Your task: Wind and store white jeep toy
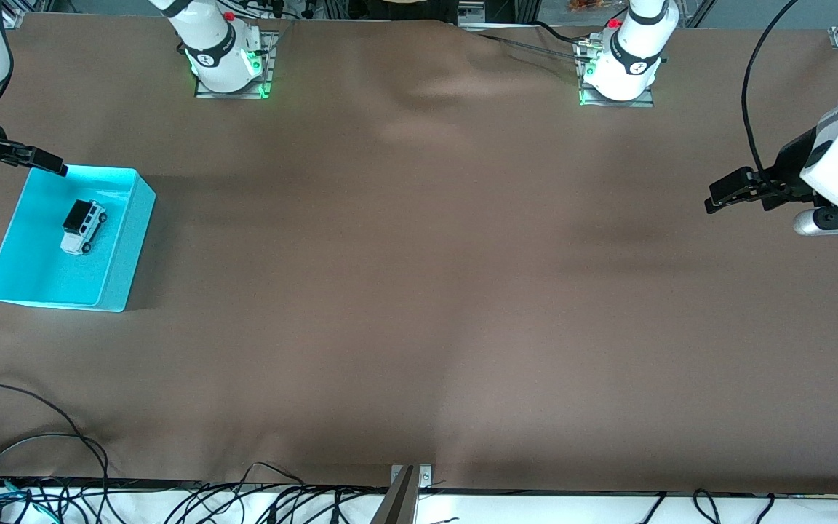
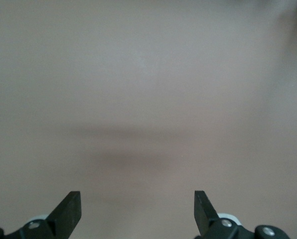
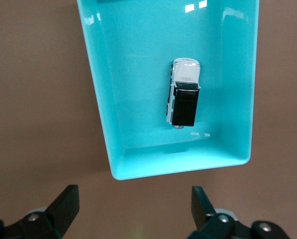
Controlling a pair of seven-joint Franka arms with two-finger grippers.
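Observation:
The white jeep toy (image 1: 83,226), boxy with a black roof and black wheels, stands on its wheels inside the cyan bin (image 1: 122,247) at the right arm's end of the table. It also shows in the right wrist view (image 3: 184,92) inside the bin (image 3: 103,119). My right gripper (image 1: 46,161) is open and empty, raised over the bin's corner nearest the robots' bases; its jaws (image 3: 133,204) stand wide apart over the cloth beside the bin. My left gripper (image 1: 726,193) is open and empty, raised over bare cloth at the left arm's end (image 2: 137,204).
The brown cloth (image 1: 419,291) covers the whole table, with soft wrinkles near the bases. Loose black cables (image 1: 41,444) lie at the table's edge nearest the front camera. A metal bracket (image 1: 410,477) sits at the middle of that edge.

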